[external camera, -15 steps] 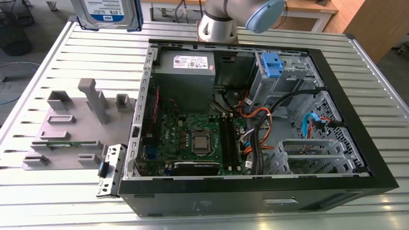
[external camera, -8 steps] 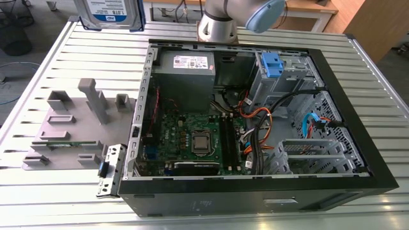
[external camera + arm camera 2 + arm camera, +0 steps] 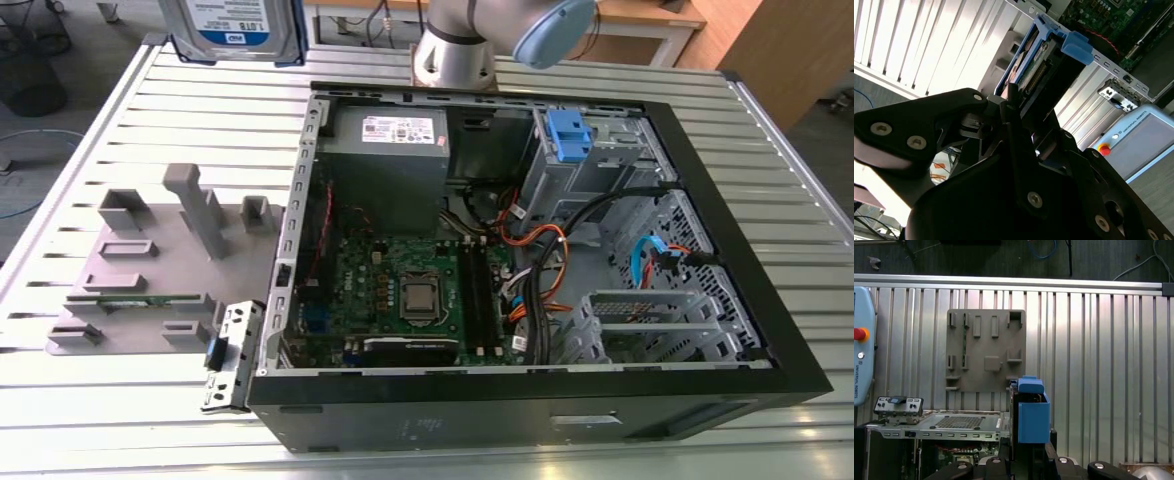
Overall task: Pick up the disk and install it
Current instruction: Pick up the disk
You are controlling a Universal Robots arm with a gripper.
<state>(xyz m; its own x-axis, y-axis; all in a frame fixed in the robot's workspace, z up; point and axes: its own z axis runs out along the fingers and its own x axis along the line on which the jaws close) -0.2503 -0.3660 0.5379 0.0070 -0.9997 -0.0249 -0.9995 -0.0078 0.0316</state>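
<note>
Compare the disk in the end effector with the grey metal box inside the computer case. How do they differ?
The disk is held upright outside the computer case by the end effector; the grey metal box sits in a corner inside it. The disk has blue plastic side rails; the box has none. The disk's label is white and blue; the box's sticker is small and mostly white. Both are rectangular grey metal.

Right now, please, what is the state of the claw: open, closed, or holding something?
Claw: closed, holding the disk by one end.
</note>
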